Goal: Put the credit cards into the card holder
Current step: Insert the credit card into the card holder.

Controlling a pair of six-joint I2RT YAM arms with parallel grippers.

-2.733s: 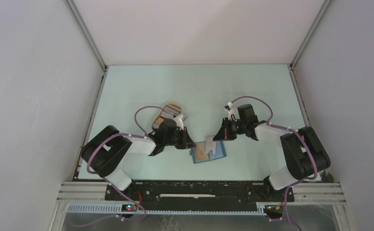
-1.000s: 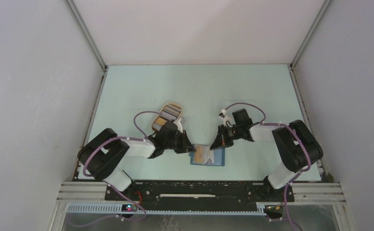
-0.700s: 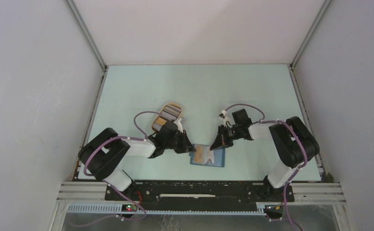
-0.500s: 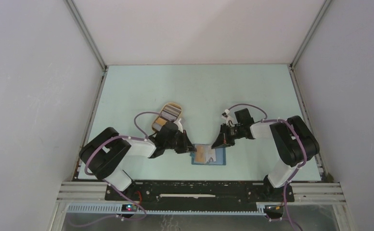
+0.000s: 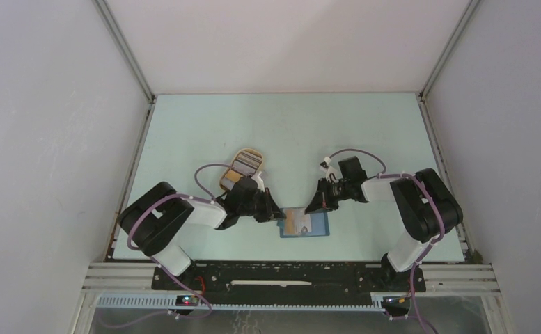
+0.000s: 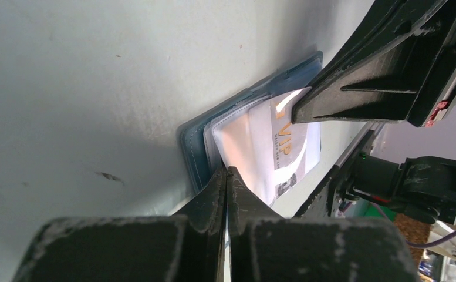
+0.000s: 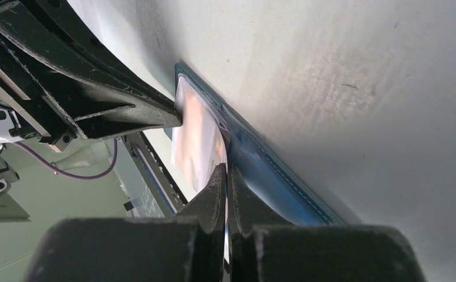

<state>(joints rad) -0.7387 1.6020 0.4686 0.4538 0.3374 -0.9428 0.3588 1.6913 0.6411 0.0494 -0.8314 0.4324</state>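
- The pale green table (image 5: 267, 132) sat boxed in by plain white walls (image 5: 288, 42).
- My left gripper (image 5: 275, 214) was pinched closed, its two fingers pressed flat together and their tips down at the tabletop. I could not tell whether any thin edge was nipped between them.
- My right gripper (image 5: 312, 207) was closed just as tightly. Its tips were also low at the surface and pointed back toward the left one.
- The teal-blue card holder (image 5: 318, 227) lay open and flat between my two grippers. Its near edge was right at my left tips, and its stitched border was just beside my right tips.
- A credit card (image 6: 272, 147), pale with a peach tint and "VIP" lettering, lay on the holder's lighter lining directly ahead of my left tips.
- In the left wrist view, my right gripper's fingertip met that card's far corner.
- I could not tell whether the card sat inside a slot or only lay on top of the lining.
- Behind my left gripper, past its wrist, a tan oval tray (image 5: 241, 153) held the stacked cards (image 5: 246, 165), well apart from the holder.
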